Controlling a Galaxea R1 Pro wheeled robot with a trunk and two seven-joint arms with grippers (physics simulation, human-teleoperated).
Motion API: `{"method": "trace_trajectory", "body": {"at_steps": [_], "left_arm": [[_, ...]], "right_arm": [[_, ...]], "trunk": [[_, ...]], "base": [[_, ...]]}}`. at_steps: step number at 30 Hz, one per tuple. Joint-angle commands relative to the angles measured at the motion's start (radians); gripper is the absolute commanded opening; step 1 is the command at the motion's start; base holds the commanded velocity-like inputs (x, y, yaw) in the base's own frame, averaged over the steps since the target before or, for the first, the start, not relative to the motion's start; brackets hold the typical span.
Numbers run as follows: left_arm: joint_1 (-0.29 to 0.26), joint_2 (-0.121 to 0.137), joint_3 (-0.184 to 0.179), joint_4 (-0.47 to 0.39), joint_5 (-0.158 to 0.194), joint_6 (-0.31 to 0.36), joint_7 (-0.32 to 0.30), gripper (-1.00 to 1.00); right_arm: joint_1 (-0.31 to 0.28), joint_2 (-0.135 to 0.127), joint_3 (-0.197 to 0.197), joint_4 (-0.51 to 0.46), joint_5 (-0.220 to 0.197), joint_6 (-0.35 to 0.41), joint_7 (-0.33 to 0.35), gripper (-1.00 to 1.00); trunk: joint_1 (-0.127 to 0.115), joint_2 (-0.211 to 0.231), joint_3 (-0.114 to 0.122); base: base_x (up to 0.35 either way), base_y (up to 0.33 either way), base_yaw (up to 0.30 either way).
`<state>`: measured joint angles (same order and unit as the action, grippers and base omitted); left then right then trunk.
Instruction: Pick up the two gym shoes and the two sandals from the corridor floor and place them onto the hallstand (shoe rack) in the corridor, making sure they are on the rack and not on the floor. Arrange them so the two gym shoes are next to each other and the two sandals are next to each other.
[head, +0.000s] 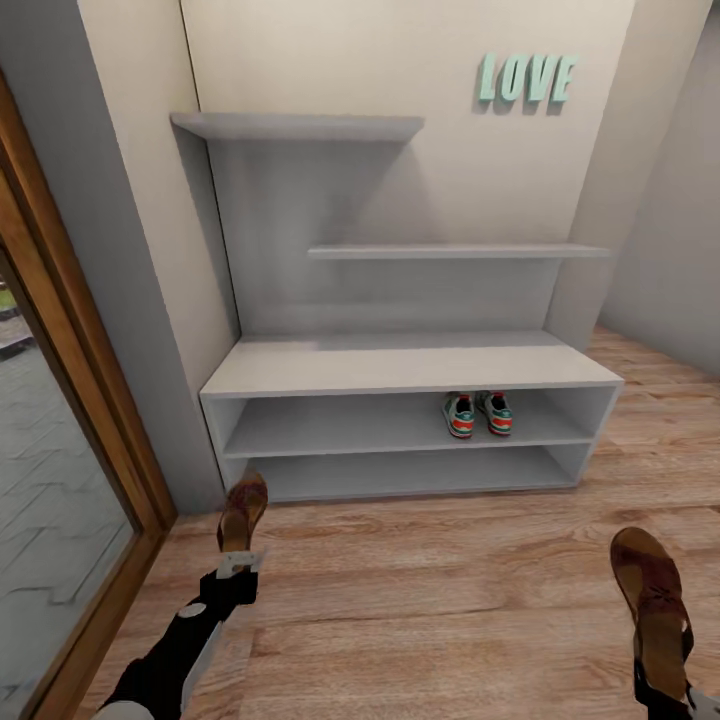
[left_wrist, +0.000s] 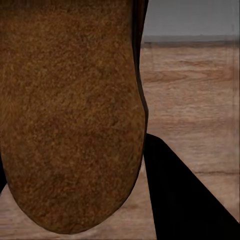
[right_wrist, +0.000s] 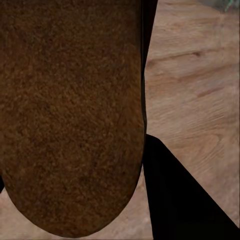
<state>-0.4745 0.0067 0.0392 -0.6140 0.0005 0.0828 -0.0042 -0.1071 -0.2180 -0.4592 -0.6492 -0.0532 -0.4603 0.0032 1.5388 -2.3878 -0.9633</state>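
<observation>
Left fingers clamped on one sandal, right fingers on the other sandal, gym shoes side by side on hallstand shelf.

A light-grey hallstand is seen set against the beige wall, resting directly on the corridor floor of light brown wood planks. A wide bench top is carried above two low open shelves, and two staggered shelves are mounted higher on its back panel. On the upper of the two low shelves, towards its right side, the two gym shoes are placed side by side, just beside each other, with their heels turned outward. The same plank flooring is shown in the left wrist view and again in the right wrist view.
</observation>
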Motion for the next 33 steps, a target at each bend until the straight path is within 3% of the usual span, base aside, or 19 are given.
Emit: {"method": "trace_trajectory", "body": {"at_steps": [1, 5, 7, 11, 17, 19, 21, 23, 27, 32, 33], "left_arm": [[-0.016, -0.002, -0.007, -0.001, -0.004, 0.028, -0.001, -1.00], [-0.106, -0.015, -0.048, 0.000, -0.003, 0.159, -0.002, -1.00], [-0.150, -0.028, -0.057, 0.007, -0.003, 0.219, -0.002, -1.00], [-0.232, -0.048, -0.064, 0.030, -0.004, 0.306, -0.002, -1.00], [-0.287, -0.054, -0.070, 0.032, -0.006, 0.346, -0.001, -1.00], [-0.289, -0.051, -0.087, 0.013, -0.006, 0.351, -0.002, -1.00], [-0.286, -0.045, -0.113, -0.025, -0.005, 0.365, -0.006, -1.00], [-0.284, -0.040, -0.127, -0.107, -0.002, 0.432, -0.009, -1.00], [-0.284, -0.040, -0.127, -0.121, 0.000, 0.443, -0.010, -1.00], [-0.284, -0.040, -0.127, -0.123, 0.001, 0.445, -0.010, -1.00], [-0.285, -0.040, -0.127, -0.124, 0.002, 0.445, -0.010, -1.00]], "right_arm": [[0.000, -0.009, -0.010, -0.004, -0.009, 0.013, 0.003, -1.00], [0.000, -0.060, -0.074, -0.035, -0.037, 0.136, 0.005, -1.00], [0.000, -0.074, -0.105, -0.056, -0.051, 0.197, 0.005, -1.00], [0.000, -0.087, -0.177, -0.095, -0.066, 0.291, 0.005, -1.00], [0.000, -0.087, -0.289, -0.119, -0.072, 0.345, 0.019, -1.00], [0.000, -0.077, -0.284, -0.130, -0.071, 0.349, 0.047, -1.00], [0.000, -0.061, -0.251, -0.142, -0.070, 0.352, 0.073, -1.00], [0.000, -0.050, -0.226, -0.166, -0.069, 0.352, 0.088, -1.00], [0.000, -0.051, -0.230, -0.197, -0.070, 0.353, 0.088, -1.00], [0.000, -0.052, -0.313, -0.204, -0.072, 0.353, 0.091, -1.00], [0.000, -0.052, -0.347, -0.206, -0.072, 0.353, 0.092, -1.00]], "trunk": [[0.000, 0.000, -0.001], [0.000, 0.000, -0.001], [0.000, 0.000, -0.001], [0.000, 0.000, -0.001], [0.000, 0.000, -0.001], [0.000, 0.000, -0.001], [0.000, 0.000, -0.001], [0.000, 0.000, -0.001], [0.015, -0.028, -0.017], [0.034, -0.063, -0.040], [0.038, -0.070, -0.044]], "base": [[0.000, 0.000, 0.000], [0.000, 0.000, 0.000], [0.000, 0.000, 0.000], [0.000, 0.000, 0.000], [0.000, 0.000, 0.000], [0.000, 0.000, 0.000], [0.000, 0.000, 0.000], [0.000, 0.000, 0.000], [0.000, 0.000, 0.000], [0.000, 0.000, 0.000], [0.000, 0.000, 0.000]]}}
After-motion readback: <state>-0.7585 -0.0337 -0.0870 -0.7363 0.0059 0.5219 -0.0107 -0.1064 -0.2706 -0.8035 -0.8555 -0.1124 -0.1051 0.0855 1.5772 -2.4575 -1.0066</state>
